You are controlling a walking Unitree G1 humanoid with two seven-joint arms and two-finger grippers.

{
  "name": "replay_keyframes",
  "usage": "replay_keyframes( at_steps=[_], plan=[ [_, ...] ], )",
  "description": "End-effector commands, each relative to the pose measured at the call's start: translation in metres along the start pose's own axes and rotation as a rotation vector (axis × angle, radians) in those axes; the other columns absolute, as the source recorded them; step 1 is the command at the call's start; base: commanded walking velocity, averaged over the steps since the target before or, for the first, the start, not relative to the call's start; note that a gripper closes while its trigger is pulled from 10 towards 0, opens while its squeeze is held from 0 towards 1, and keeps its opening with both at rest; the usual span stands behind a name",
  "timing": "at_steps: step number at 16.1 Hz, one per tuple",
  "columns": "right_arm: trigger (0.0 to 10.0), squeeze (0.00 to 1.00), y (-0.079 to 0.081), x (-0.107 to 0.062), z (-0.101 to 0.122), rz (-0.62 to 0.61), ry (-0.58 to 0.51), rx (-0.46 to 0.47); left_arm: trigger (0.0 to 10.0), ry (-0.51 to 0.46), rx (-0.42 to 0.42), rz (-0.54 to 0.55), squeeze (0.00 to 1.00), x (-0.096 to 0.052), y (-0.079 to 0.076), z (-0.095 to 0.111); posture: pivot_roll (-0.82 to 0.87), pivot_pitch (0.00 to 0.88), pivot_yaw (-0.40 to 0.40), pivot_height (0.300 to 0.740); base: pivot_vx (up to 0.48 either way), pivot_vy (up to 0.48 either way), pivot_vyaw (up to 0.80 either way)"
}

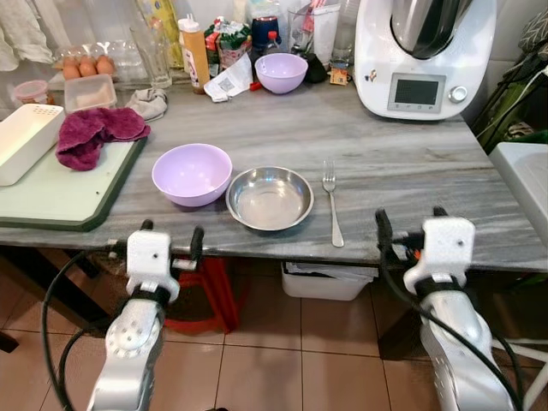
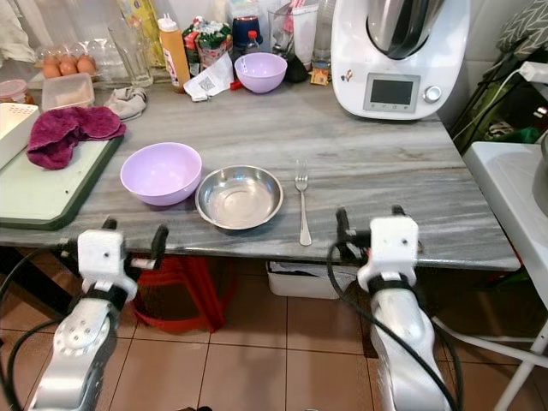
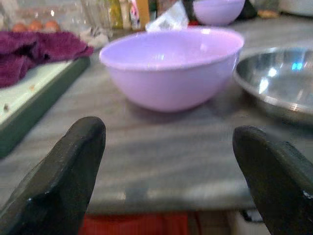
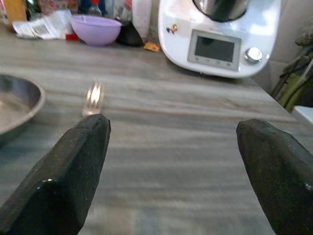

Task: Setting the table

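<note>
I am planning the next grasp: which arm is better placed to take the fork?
Probably the right. The right gripper hangs open at the table edge near the fork; the left gripper faces the purple bowl.

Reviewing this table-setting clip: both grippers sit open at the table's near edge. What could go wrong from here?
1. The fork lies flat with its handle end near the table edge; the right gripper could nudge it off while reaching.
2. The lilac bowl and steel bowl sit almost touching, so the left gripper, closing on one, may shove the other.
3. The fork's thin, flat profile may make the grasp slip.
</note>
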State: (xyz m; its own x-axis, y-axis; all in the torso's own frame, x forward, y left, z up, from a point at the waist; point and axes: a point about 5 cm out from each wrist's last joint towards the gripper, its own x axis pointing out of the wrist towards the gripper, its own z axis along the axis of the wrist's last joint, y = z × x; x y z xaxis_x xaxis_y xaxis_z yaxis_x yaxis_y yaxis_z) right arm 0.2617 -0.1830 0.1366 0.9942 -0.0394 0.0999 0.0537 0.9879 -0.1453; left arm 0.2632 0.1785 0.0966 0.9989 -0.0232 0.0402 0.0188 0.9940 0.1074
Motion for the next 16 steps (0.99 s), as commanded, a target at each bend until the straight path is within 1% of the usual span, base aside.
replay_keyframes(
  at_steps=[1,3,6,8,14,16],
  plan=[
    [10.0,0.00,-0.006,-0.003,0.002,-0.030,0.002,-0.007,10.0,-0.010,0.017,0.025,0.00,-0.003,0.006,0.002,-0.14,0.120,0.033,0.740,0.000,0.000,0.00],
    [10.0,0.00,-0.003,-0.001,0.002,-0.025,0.011,0.002,10.0,-0.002,0.011,0.016,0.00,-0.003,0.003,0.001,-0.15,0.122,0.033,0.740,0.000,0.000,0.00],
    [10.0,0.00,-0.001,0.003,0.006,-0.015,0.012,0.006,10.0,-0.014,0.015,0.022,0.00,0.002,0.000,0.004,-0.15,0.135,0.021,0.740,0.000,0.000,-0.71],
    [10.0,0.00,0.000,0.006,0.007,-0.009,0.007,0.003,10.0,-0.017,0.016,0.033,0.00,0.005,0.000,0.006,-0.15,0.140,0.015,0.740,0.000,0.000,0.00],
    [10.0,0.00,0.002,0.010,0.008,0.004,0.011,-0.004,10.0,-0.006,0.026,0.043,0.00,0.006,-0.002,0.007,-0.15,0.151,0.010,0.740,0.000,0.000,0.00],
    [10.0,0.00,0.003,0.011,0.008,0.005,0.011,-0.002,10.0,0.001,0.036,0.050,0.00,0.007,-0.002,0.006,-0.15,0.151,0.010,0.740,-0.253,0.000,0.00]
  ],
)
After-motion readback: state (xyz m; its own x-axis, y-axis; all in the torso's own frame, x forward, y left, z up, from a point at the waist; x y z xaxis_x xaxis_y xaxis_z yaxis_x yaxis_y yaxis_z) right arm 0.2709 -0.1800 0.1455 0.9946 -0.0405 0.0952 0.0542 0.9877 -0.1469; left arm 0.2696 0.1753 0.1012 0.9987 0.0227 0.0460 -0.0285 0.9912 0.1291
